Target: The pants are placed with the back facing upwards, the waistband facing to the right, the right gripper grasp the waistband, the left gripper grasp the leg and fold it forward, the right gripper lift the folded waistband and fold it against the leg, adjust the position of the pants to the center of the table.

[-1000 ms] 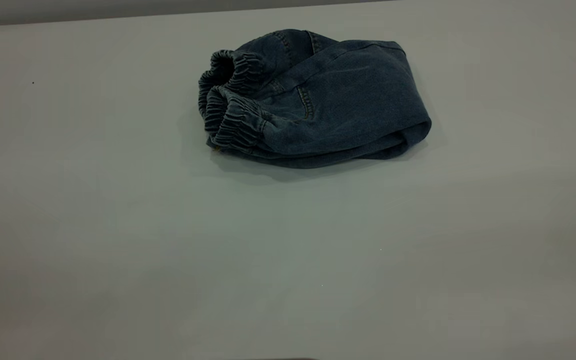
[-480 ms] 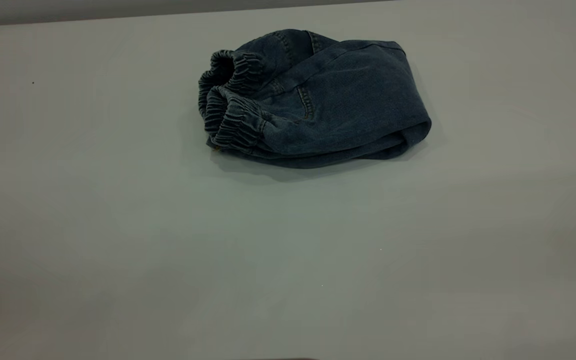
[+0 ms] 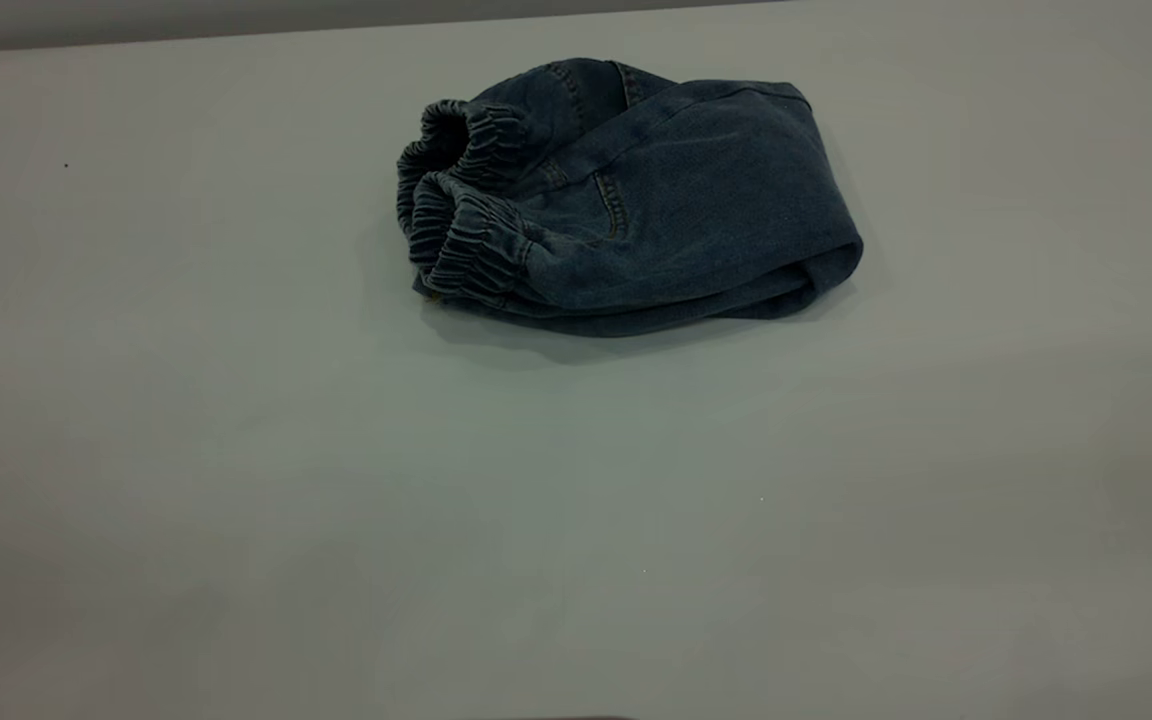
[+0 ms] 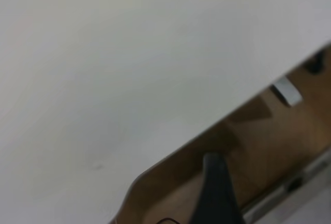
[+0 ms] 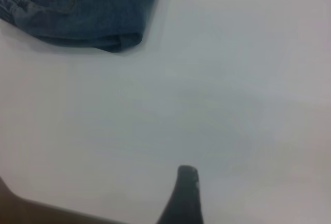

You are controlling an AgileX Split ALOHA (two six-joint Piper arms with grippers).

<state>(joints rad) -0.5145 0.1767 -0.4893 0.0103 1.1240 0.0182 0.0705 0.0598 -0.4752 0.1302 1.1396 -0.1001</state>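
The white tabletop carries the pants, folded into a bundle near its far middle, ankle cuffs at the exterior view's left. Both arms sit withdrawn; both tools are open. The risk: a centring nudge catches the loose top layer and undoes the fold.

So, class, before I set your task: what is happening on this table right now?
Nothing is being handled at this moment. The small faded blue denim pants lie folded into a compact bundle on the large white table, toward its far side, with the gathered elastic ankle cuffs at the bundle's left end in the exterior view. Both arms are pulled back: the right gripper hangs over bare tabletop away from the bundle, and the left gripper sits at the table's edge.
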